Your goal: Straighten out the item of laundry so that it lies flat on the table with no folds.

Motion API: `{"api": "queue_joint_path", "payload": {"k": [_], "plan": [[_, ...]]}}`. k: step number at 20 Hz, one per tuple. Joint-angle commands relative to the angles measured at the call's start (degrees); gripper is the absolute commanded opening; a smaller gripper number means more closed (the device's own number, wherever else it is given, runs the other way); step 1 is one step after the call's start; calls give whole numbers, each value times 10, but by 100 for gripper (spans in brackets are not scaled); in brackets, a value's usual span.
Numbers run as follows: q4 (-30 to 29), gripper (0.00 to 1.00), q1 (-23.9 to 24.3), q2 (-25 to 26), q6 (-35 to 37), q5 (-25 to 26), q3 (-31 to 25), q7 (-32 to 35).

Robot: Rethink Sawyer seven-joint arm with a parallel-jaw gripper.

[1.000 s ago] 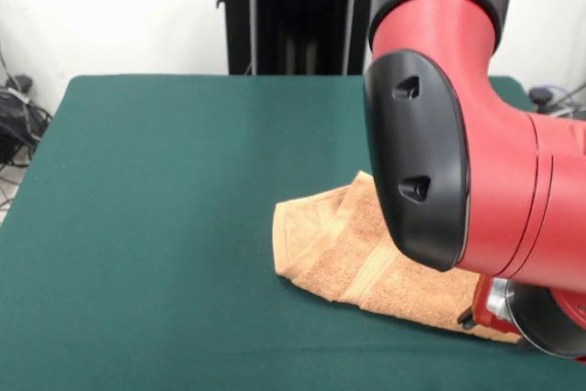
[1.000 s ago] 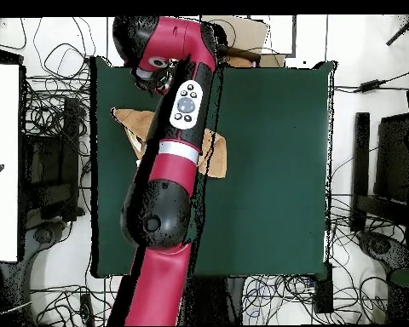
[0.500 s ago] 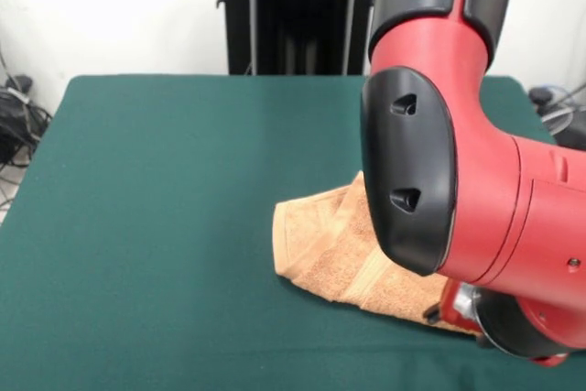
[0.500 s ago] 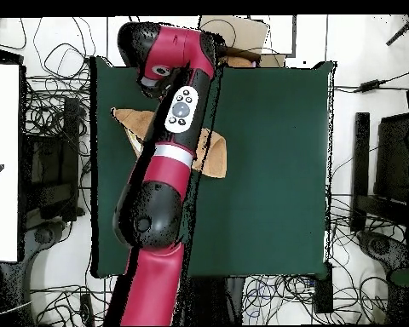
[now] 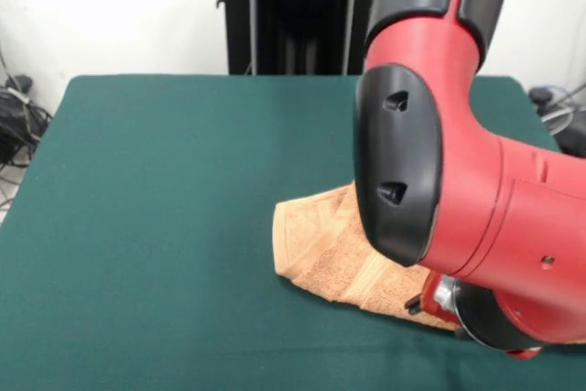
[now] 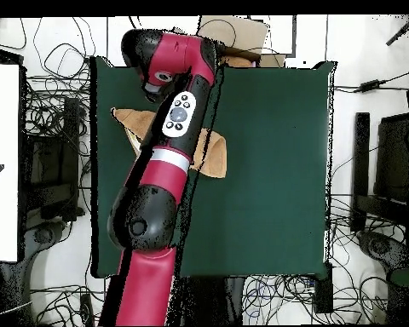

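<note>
The light orange-tan terry-cloth towel point(image 5: 334, 258) lies folded and rumpled on the large dark green cloth-topped table point(image 5: 165, 190), partly hidden beneath the red and black robot arm point(image 5: 458, 180). In the overhead view the towel point(image 6: 212, 153) shows on both sides of the arm. The gripper is spread open, though the arm hides most of it.

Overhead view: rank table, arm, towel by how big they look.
1. Dark green cloth-topped table.
2. Red and black robot arm, though its height above the table inflates it.
3. Folded orange-tan terry towel, partly hidden under the arm.
</note>
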State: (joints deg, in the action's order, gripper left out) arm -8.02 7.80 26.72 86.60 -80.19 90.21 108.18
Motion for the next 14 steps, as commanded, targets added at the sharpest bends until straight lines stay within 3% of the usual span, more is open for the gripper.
{"api": "queue_joint_path", "payload": {"k": [1,8,14], "plan": [[-29,100,7,33,-83,29,-56,72],[3,100,33,46,-59,8,-40,54],[42,100,72,51,-17,-49,33,32]]}}
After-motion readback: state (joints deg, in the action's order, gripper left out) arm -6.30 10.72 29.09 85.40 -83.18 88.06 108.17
